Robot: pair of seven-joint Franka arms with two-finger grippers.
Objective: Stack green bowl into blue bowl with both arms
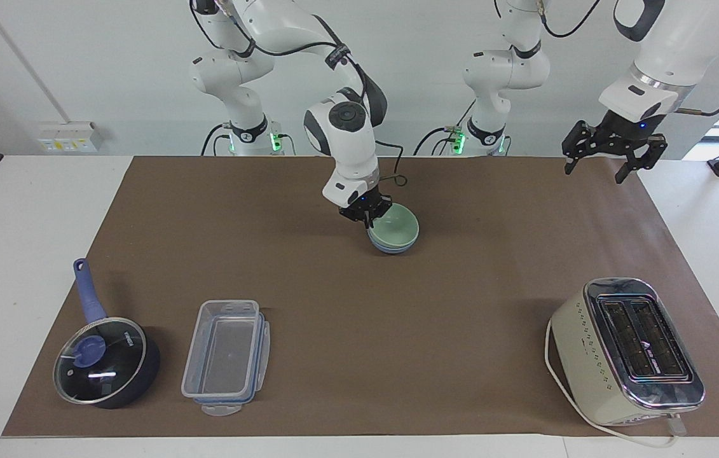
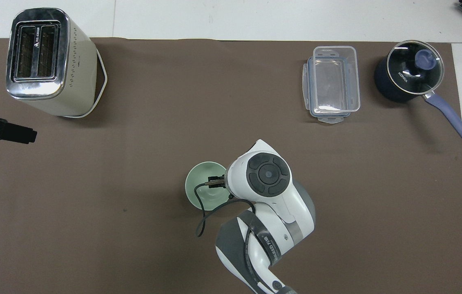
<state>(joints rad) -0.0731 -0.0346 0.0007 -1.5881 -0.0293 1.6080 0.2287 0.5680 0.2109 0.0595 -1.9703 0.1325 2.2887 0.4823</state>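
Brown mat (image 1: 308, 280) spread over a white table (image 1: 16, 254), pale wall at the robots' end. Two bowls, nested as one stack near the mat's middle: green bowl (image 1: 398, 226) seated in blue bowl (image 1: 391, 247), only the blue bowl's lower wall showing under it. Two working arms, two grippers. Right gripper (image 1: 367, 215) down at the green bowl's rim, on the side toward the right arm's end; gripping that rim or let go of it, cannot tell. From the overhead view, wrist over that same side of the stack, bowl interior mostly in sight beside it. Left gripper (image 1: 607, 162) parked in the air over the mat's edge at the left arm's end, well apart from the stack, jaws spread wide with nothing between them; waiting. One cream toaster (image 1: 626, 350) with two slots, farther from the robots than the left gripper, at the same end of the table. One clear plastic container (image 1: 225, 356) and one dark blue saucepan (image 1: 105, 362) under one glass lid, side by side toward the right arm's end, both farther from the robots than the right gripper and well apart from it. Both white arms (image 1: 241, 76) standing at the table's edge with green lights at their bases.
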